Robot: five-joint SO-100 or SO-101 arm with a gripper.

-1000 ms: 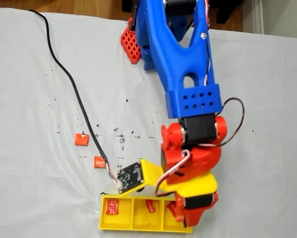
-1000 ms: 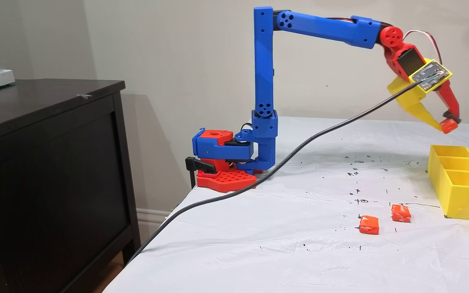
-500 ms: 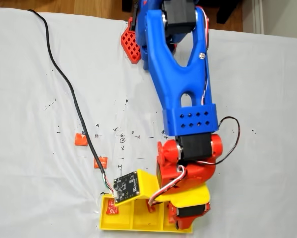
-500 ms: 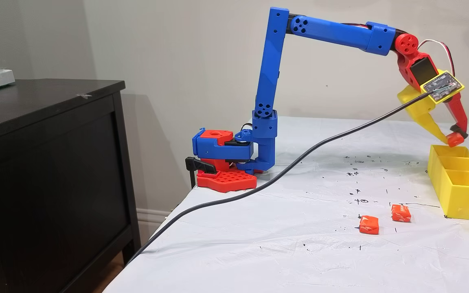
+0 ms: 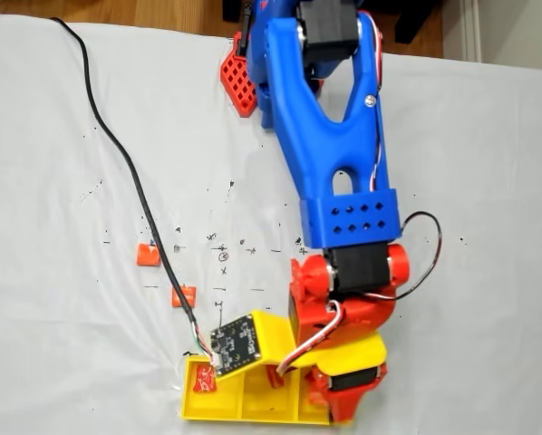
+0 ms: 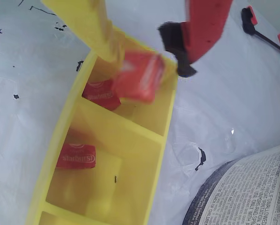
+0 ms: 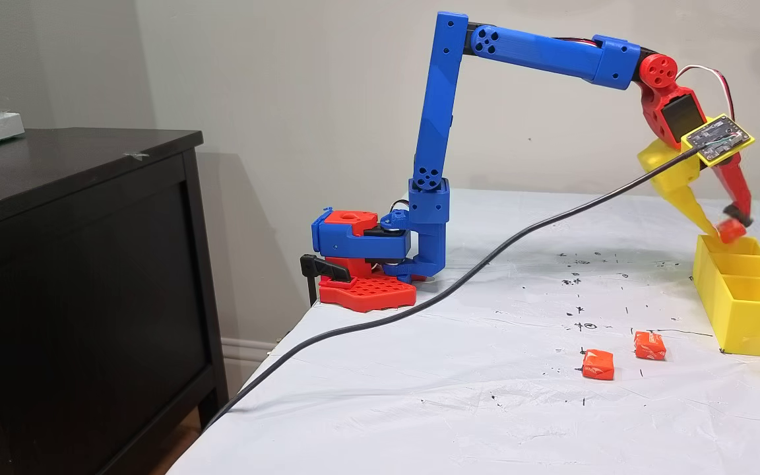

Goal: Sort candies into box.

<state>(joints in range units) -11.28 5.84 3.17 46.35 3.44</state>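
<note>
The end effector [image 6: 149,56] hangs over the end compartment of the yellow box [image 6: 161,136]. A blurred red candy [image 6: 140,75] sits just below the fingertips; the yellow finger [image 6: 91,23] touches it, but the red finger [image 6: 203,26] seems apart from it — I cannot tell if the grip is closed. Two candies lie inside the box — one [image 6: 100,93] under the end effector, one [image 6: 76,156] in the middle compartment. Two more [image 7: 598,364] [image 7: 649,345] lie on the white worktop [image 7: 419,396], near the box.
</note>
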